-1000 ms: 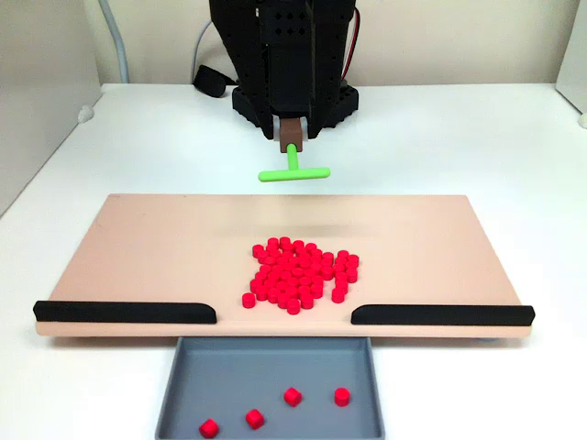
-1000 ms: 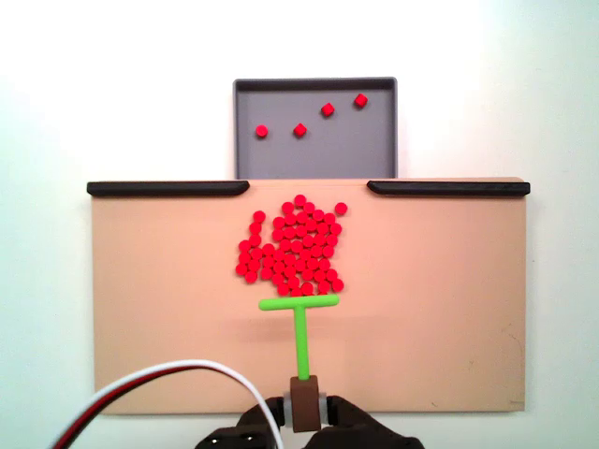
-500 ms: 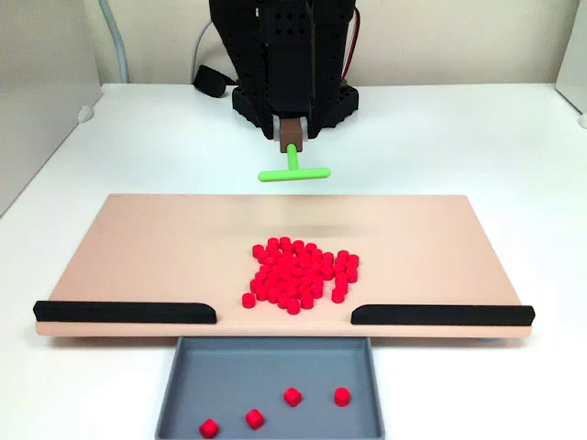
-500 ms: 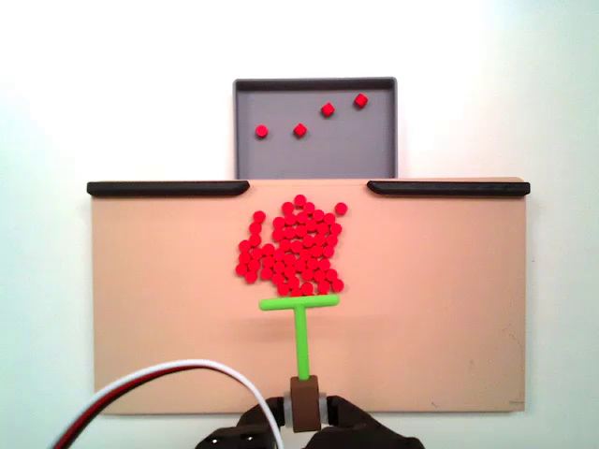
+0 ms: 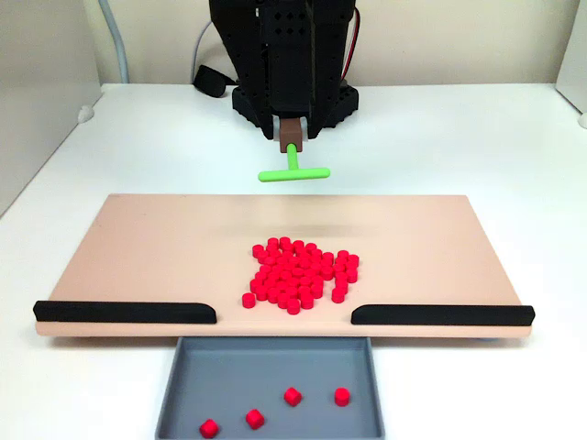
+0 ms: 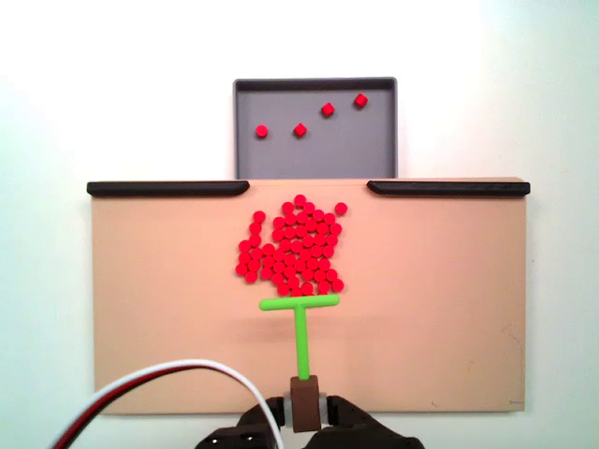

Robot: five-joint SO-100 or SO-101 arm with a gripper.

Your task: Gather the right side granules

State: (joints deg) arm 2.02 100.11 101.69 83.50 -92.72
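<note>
The granules (image 5: 301, 275) are tiny red blocks lying in one tight cluster on the middle of a tan board (image 5: 138, 257), just behind the gap between two black rails. In the top-down fixed view the granules (image 6: 292, 251) sit right in front of the crossbar of a green T-shaped stick (image 6: 300, 323). My gripper (image 6: 302, 404) is shut on the stick's brown handle at the board's near edge. From the front, the gripper (image 5: 291, 133) holds the stick (image 5: 293, 170) raised, behind the board's far edge.
A grey tray (image 5: 275, 362) below the gap holds several loose red granules; it also shows from above (image 6: 309, 154). Black rails (image 5: 124, 312) (image 5: 440, 314) line the board's front edge. A white and red cable (image 6: 178, 374) curves beside the arm's base.
</note>
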